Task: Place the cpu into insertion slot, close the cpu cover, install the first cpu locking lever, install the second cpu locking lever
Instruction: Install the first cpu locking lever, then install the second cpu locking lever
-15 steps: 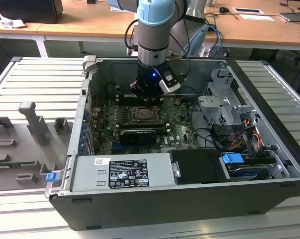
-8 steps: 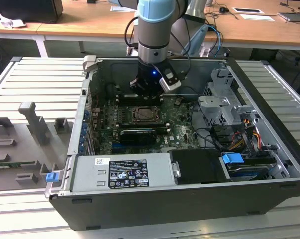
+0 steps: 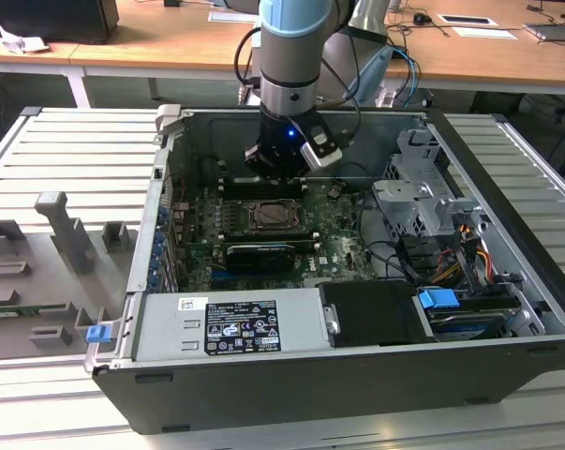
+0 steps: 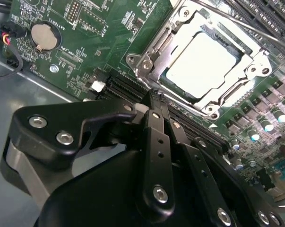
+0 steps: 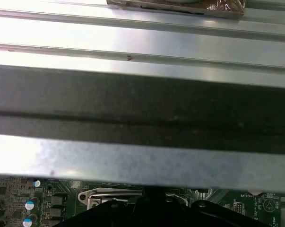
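Second wrist view: square silvery cpu (image 4: 201,64).

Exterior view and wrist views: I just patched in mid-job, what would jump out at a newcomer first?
The arm reaching down into the open computer case, its gripper hanging just above the motherboard. In the second wrist view, the cpu glares bright in its socket with the cpu cover framing it, and the gripper's black fingers sit together beside the socket, holding nothing.
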{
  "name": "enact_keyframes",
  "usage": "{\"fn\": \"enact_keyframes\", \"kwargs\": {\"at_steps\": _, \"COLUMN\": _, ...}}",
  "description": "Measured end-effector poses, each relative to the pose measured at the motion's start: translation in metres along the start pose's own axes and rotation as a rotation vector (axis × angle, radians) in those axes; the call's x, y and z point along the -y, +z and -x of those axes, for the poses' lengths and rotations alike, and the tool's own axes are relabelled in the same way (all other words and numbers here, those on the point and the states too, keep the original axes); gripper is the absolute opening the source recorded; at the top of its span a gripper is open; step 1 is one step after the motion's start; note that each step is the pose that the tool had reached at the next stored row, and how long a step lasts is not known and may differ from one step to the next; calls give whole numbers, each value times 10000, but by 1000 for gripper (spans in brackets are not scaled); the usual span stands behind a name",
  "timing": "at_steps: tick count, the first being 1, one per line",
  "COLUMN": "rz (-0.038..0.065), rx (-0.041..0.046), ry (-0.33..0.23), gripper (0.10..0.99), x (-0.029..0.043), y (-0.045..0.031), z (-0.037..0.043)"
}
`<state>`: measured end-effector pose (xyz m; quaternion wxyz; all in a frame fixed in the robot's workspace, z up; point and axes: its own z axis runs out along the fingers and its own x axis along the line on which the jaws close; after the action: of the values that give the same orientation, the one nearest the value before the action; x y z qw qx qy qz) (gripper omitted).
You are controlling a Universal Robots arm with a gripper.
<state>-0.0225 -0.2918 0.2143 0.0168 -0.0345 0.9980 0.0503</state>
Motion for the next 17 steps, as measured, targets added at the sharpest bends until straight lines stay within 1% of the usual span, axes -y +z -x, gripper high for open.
{"fn": "enact_keyframes", "kwargs": {"at_steps": 17, "rz": 0, "rx": 1, "ry": 1, "gripper": 106, "x": 44, "y": -4, "z": -3}}
